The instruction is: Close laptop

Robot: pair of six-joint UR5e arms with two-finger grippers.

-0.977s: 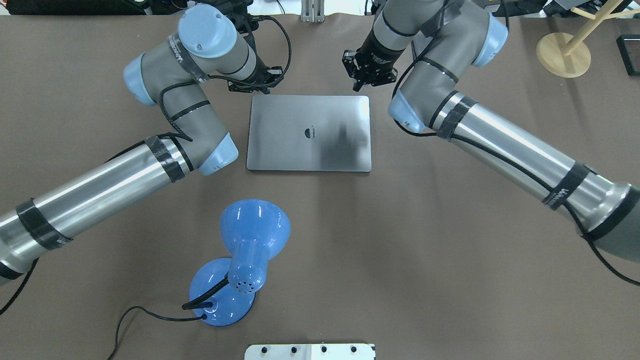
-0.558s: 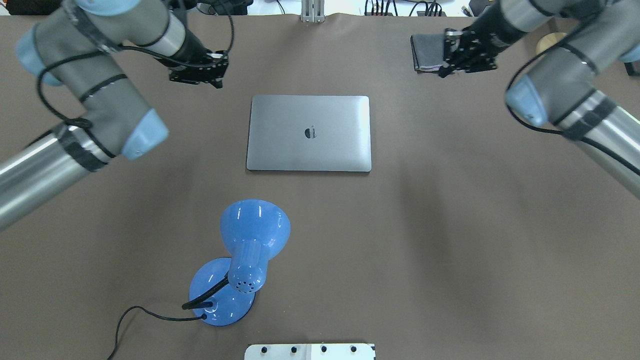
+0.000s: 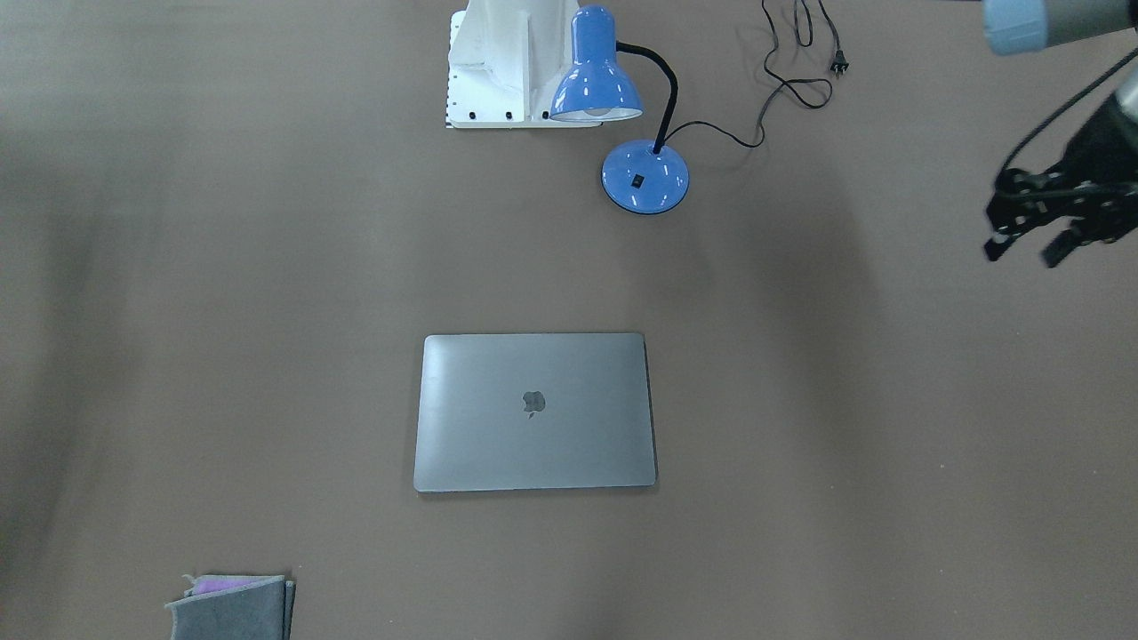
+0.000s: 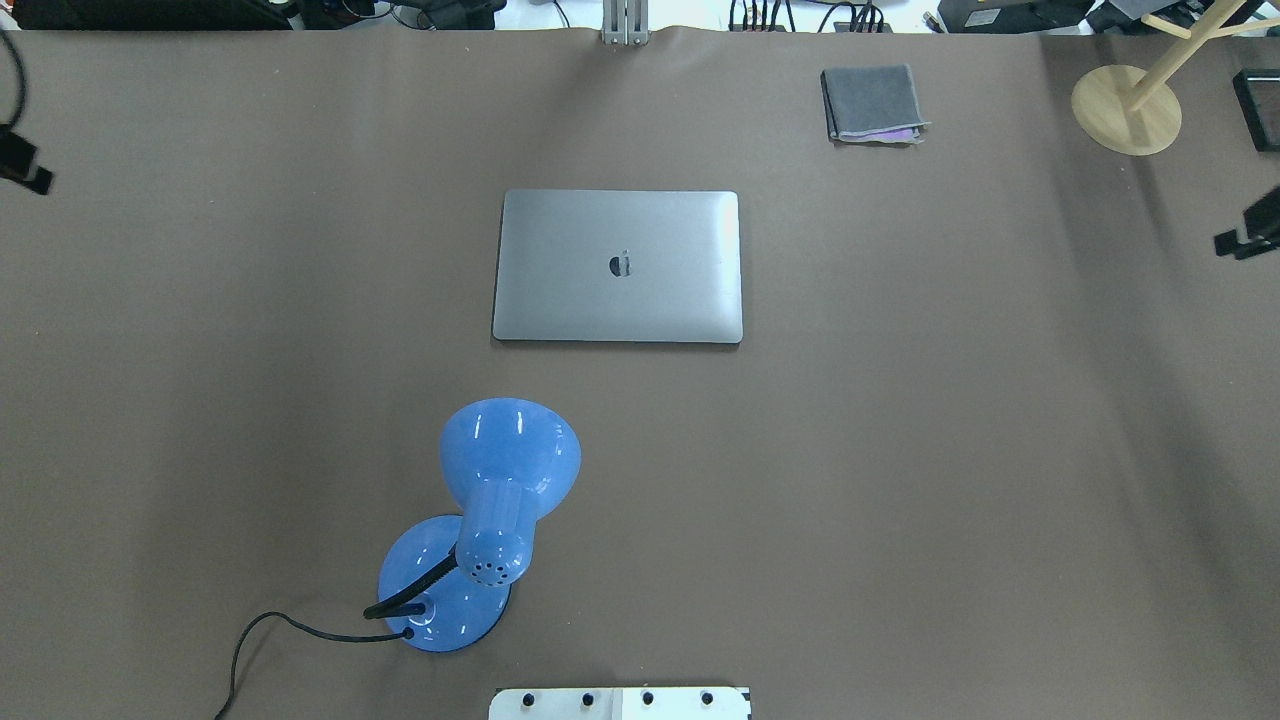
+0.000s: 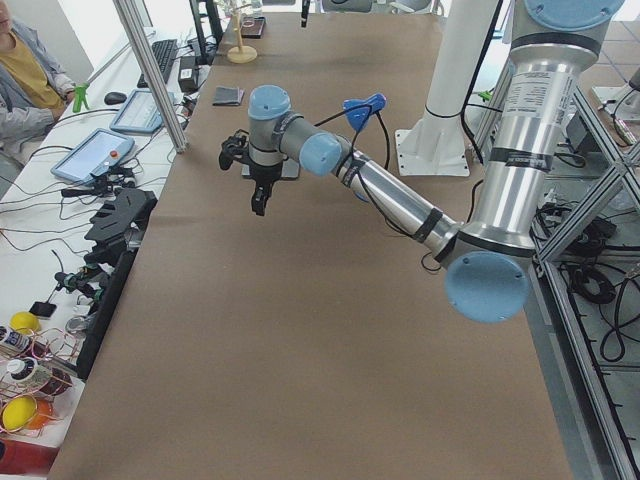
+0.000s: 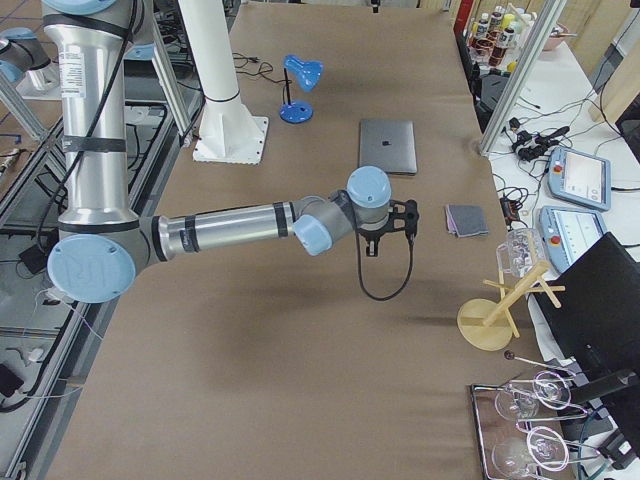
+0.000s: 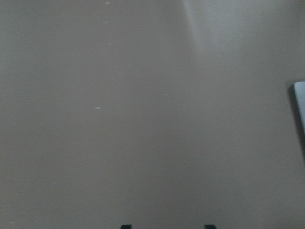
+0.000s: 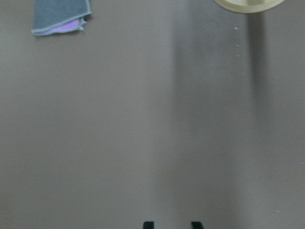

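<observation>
You've got the laptop lid-down, flat mid-table, dark apple logo on the lid, left gripper well clear of it, fingers spread wide, holding nothing, right gripper parted narrower, also empty, blue lamp nearer the robot.

One laptop, one blue desk lamp, one folded grey cloth, one wooden stand. Two grippers: left gripper, right gripper.

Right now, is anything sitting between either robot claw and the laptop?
Nothing visible does. Only bare table separates the left gripper and the right gripper from the closed laptop; the blue lamp and the folded grey cloth sit off both paths.
</observation>
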